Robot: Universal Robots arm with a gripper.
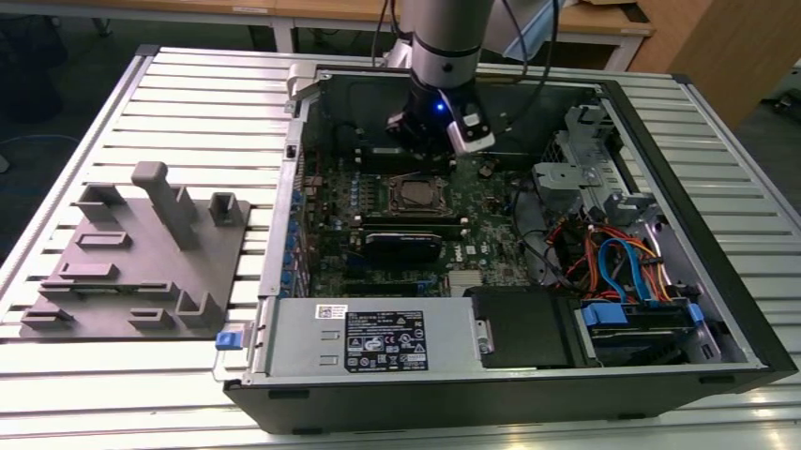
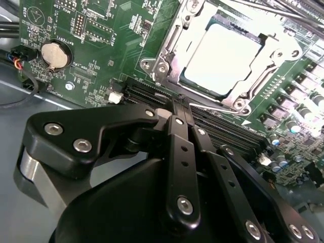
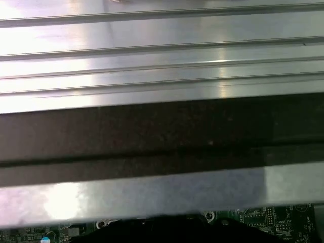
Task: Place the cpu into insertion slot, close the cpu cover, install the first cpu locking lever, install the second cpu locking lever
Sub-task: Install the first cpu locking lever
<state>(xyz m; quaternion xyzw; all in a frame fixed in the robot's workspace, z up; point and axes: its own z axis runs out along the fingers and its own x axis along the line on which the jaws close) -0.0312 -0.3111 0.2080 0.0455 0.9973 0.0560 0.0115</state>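
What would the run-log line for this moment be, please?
claw: shut, empty | cpu: seated | cpu cover: appears down around cpu

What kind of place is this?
Probably a robot lab or workshop: a robot arm reaches into an open computer case on a ribbed metal table, with wooden desks behind.

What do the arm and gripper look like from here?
The arm is a silvery-grey tube with a dark band, a blue light glowing at its wrist and black cables running alongside. The gripper is matte black: jointed link bars with silver screw heads, ending in slim fingers.
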